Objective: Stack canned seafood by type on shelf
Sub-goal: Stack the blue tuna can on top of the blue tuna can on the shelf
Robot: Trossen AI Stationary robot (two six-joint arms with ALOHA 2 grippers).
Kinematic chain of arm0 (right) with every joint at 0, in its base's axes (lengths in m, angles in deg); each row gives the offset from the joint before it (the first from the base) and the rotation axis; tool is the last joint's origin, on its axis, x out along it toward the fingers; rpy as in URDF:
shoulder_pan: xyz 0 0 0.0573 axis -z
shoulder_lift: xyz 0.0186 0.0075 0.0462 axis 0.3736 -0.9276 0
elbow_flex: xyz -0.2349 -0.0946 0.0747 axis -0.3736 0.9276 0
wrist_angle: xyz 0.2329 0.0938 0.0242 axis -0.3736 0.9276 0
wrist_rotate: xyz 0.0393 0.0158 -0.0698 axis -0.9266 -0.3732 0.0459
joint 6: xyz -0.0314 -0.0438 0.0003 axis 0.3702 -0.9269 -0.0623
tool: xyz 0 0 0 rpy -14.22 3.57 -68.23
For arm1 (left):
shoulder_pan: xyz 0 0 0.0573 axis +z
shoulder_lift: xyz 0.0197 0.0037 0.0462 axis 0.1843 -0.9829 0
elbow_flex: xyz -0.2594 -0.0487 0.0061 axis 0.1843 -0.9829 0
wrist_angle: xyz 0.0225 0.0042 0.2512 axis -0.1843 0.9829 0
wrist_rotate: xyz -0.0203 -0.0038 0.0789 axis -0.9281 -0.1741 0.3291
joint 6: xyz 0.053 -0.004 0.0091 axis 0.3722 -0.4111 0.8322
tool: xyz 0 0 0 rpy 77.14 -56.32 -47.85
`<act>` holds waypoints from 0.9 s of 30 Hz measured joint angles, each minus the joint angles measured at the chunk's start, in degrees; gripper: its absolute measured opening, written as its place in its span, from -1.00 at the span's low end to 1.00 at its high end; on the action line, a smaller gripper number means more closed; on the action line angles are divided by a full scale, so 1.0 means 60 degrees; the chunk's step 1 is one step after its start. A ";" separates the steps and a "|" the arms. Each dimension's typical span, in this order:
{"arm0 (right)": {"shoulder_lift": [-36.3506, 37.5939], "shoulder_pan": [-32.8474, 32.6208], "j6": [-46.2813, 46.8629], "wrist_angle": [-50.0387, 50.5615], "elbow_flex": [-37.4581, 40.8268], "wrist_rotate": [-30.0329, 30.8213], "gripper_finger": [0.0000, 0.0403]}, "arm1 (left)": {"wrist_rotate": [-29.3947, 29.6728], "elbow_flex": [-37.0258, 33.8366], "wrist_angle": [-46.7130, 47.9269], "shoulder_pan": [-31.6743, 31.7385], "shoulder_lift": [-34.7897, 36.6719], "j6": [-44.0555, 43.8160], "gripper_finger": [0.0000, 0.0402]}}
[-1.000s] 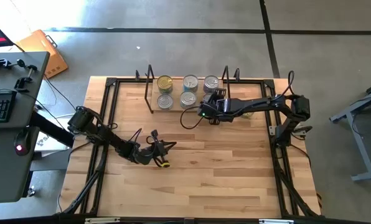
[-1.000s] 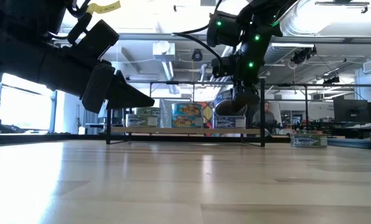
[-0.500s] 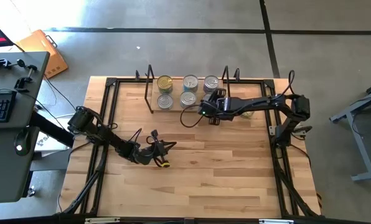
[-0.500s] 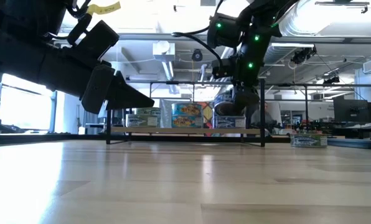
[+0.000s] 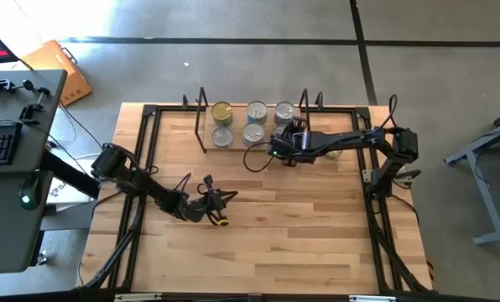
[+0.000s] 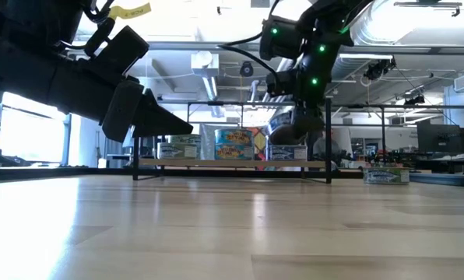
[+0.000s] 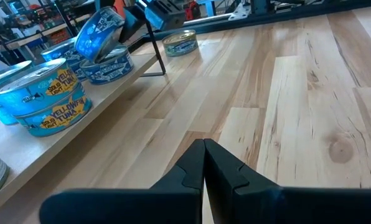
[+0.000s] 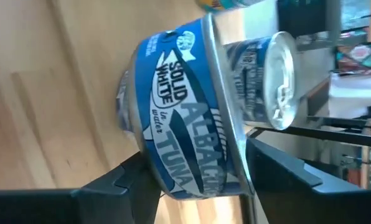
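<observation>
Blue tin: an albacore tuna can [image 8: 185,106], held in the right tool [image 5: 285,138], its fingers spread around it.
Where: upper middle, above the shelf [image 5: 252,147], tilted over another blue tin [image 7: 108,65].
Tins on shelf: two rows [image 5: 254,122].
Left tool [image 5: 219,208]: shut tight, empty, middle left over the bench [image 5: 300,226].

Both arms [image 5: 141,180] are dark, jointed tubes trailing thin black cables; the right arm [image 5: 351,141] shows green lights, the left a yellow tag [image 6: 131,9].
</observation>
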 joint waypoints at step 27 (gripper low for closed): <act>0.0010 0.0709 0.1100 0.0381 -0.0015 -0.1436 0.42 | -0.0003 0.0000 0.0010 0.0000 0.0000 -0.0079 -1.00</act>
